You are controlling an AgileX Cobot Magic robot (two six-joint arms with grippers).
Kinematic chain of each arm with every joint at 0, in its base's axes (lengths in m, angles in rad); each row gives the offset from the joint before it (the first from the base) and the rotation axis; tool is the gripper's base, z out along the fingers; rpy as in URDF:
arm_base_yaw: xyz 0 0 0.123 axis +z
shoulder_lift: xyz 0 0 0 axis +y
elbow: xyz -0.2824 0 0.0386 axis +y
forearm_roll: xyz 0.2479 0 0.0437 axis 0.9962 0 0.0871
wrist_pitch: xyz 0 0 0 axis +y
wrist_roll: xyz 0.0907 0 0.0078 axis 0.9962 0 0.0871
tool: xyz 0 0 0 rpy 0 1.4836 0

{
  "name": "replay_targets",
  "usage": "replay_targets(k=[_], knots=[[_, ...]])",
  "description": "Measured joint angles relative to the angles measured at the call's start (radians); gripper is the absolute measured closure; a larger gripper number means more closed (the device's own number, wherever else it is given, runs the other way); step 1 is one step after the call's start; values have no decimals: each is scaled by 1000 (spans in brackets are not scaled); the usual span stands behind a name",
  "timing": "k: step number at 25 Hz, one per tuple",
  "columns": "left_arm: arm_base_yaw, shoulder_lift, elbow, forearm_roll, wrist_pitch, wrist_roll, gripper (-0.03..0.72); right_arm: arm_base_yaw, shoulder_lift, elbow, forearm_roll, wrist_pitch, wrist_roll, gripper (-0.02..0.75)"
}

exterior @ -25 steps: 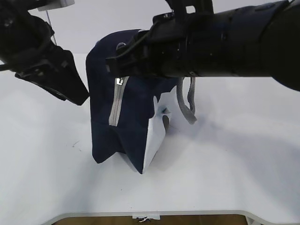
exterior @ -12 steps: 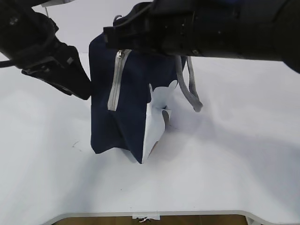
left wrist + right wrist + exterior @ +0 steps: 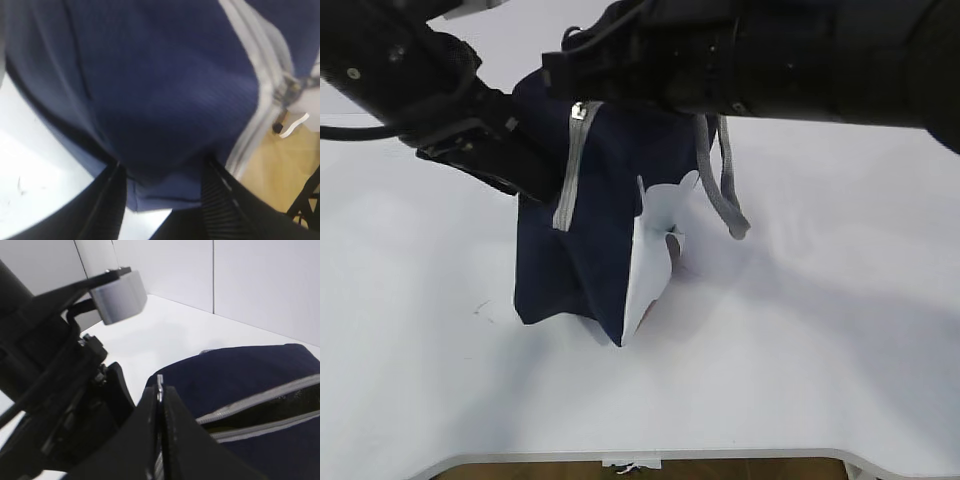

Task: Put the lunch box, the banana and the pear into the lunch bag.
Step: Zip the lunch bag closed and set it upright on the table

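The navy lunch bag (image 3: 605,230) stands mid-table, its grey zipper (image 3: 568,175) running down the front. My right gripper (image 3: 570,88) is shut on the metal zipper pull (image 3: 160,384) at the bag's top. My left gripper (image 3: 545,180) is at the bag's upper left side. In the left wrist view the left gripper (image 3: 162,169) stands open with a fold of the bag's fabric (image 3: 165,90) between its fingers (image 3: 212,190). The zipper gap (image 3: 235,426) shows something dull yellowish that I cannot identify. The lunch box, banana and pear are out of view.
A grey webbing handle (image 3: 722,190) hangs off the bag's right side above the white side panel (image 3: 650,250). White table (image 3: 820,330) surrounds the bag, with its front edge (image 3: 640,455) near. Both arms crowd the space over the bag.
The left gripper has moved right from beside the bag onto its upper left side. The right gripper has drawn the bag's top up and held it there.
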Motion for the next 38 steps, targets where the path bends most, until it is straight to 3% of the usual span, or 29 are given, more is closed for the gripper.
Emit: replay_targets(k=[3, 7, 9, 19, 38], knots=[[0, 18, 0, -11, -13, 6, 414, 0, 0, 0, 0, 0, 0, 737], [0, 20, 0, -15, -12, 24, 648, 0, 0, 0, 0, 4, 2, 737], [0, 20, 0, -15, 4, 41, 683, 0, 0, 0, -2, 4, 2, 737], [-1, 20, 0, 130, 115, 99, 691, -22, 0, 0, -2, 12, 2, 737], [-5, 16, -2, 159, 146, 101, 692, -220, 91, -38, 5, -18, 2, 737]])
